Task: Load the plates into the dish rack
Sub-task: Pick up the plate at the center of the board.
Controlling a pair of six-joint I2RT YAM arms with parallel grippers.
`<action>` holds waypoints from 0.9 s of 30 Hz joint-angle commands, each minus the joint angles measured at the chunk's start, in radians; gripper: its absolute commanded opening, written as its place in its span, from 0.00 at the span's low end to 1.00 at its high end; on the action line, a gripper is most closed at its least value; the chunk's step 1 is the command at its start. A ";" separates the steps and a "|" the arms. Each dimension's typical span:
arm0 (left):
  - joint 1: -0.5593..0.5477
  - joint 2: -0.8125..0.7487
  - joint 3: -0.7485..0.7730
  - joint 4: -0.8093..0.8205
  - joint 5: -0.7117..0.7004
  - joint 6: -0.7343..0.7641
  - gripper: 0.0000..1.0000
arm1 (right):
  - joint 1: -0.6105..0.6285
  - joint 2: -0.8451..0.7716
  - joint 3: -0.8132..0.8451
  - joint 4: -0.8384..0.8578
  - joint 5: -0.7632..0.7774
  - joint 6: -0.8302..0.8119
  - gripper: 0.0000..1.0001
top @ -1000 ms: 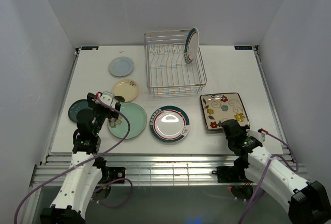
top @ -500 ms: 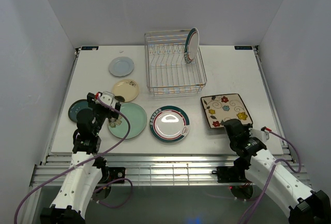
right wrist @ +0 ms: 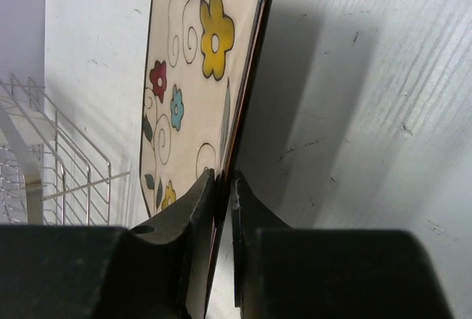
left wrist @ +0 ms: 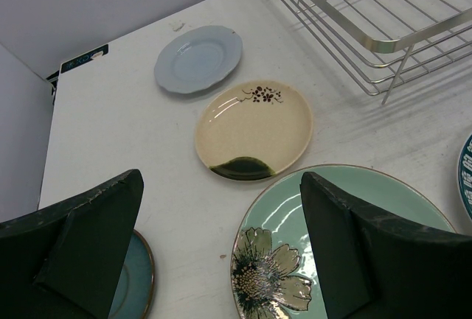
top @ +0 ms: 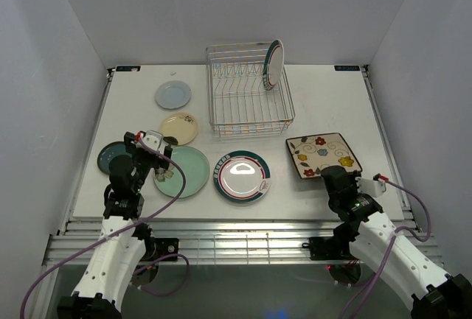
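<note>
Rack [top: 240,102] at far middle of table [top: 133,113], long side set front to back. Square floral plate [top: 322,154] nearer, at right, turned slightly askew; cream, dark rim, coloured flowers; near edge pinched in right gripper [right wrist: 223,179]. Left gripper [left wrist: 220,186] spread wide, empty.

Spread on the white desk [top: 332,105]: silver dish rack [top: 249,105] at back; blue-grey plate [top: 172,95], cream plate [top: 179,128], dark teal plate [top: 107,157] at left; pale green plate [top: 193,175] and teal-rimmed white plate [top: 242,176] in front; square floral plate [top: 321,153] at right, tilted.
</note>
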 commanded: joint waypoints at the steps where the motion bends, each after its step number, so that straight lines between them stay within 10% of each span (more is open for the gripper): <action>1: -0.004 -0.014 0.020 -0.001 0.002 0.005 0.98 | 0.002 -0.010 0.054 0.040 0.055 -0.086 0.08; 11: -0.004 -0.021 0.032 -0.039 0.051 0.020 0.98 | 0.002 -0.027 0.091 0.050 0.052 -0.114 0.08; 27: -0.004 0.015 0.218 -0.291 0.666 0.170 0.98 | 0.002 0.013 0.142 0.050 0.037 -0.140 0.08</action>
